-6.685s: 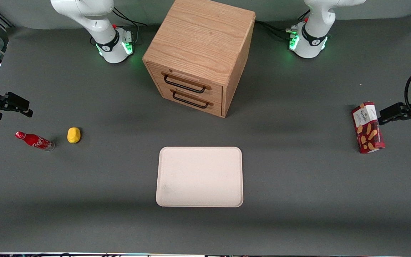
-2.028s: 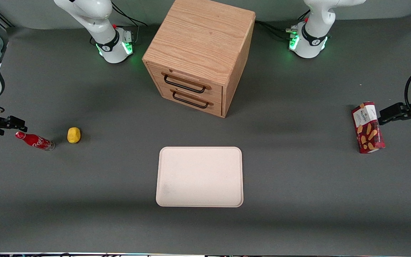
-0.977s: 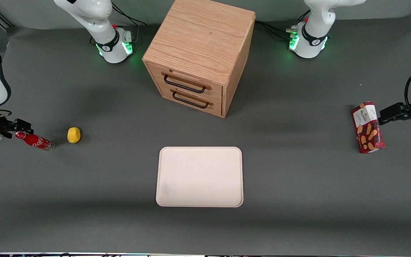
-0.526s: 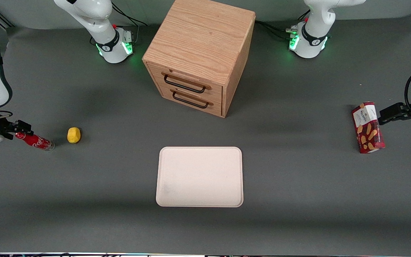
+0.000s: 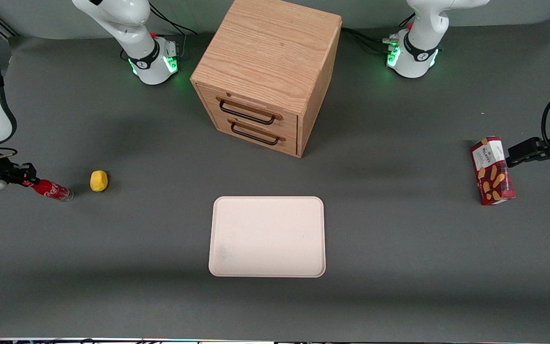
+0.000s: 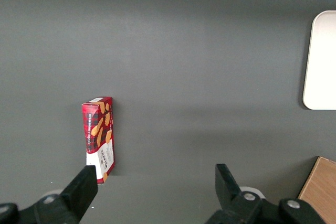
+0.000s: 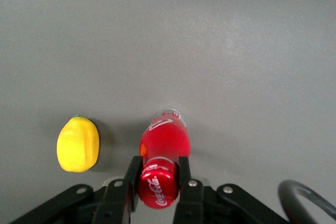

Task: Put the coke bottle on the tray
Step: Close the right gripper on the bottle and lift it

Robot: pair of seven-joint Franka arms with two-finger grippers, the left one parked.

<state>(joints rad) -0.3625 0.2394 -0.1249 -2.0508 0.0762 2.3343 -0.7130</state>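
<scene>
With the gripper (image 7: 157,179) fingers apparently closed on the coke bottle (image 7: 161,158) neck, lift vertically before traversing to the tray (image 5: 267,236).

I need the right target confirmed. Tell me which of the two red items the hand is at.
The small red Coca-Cola bottle, beside the yellow lemon. The hand straddles its capped neck; the red biscuit box lies toward the parked arm's end.

one coke bottle (image 5: 48,189), one lemon (image 5: 98,181), one tray (image 5: 268,236), one red biscuit box (image 5: 492,170), one wooden cabinet (image 5: 268,71) with two drawers, one end effector (image 5: 27,179) at the bottle's neck, one counter (image 5: 399,239)
</scene>
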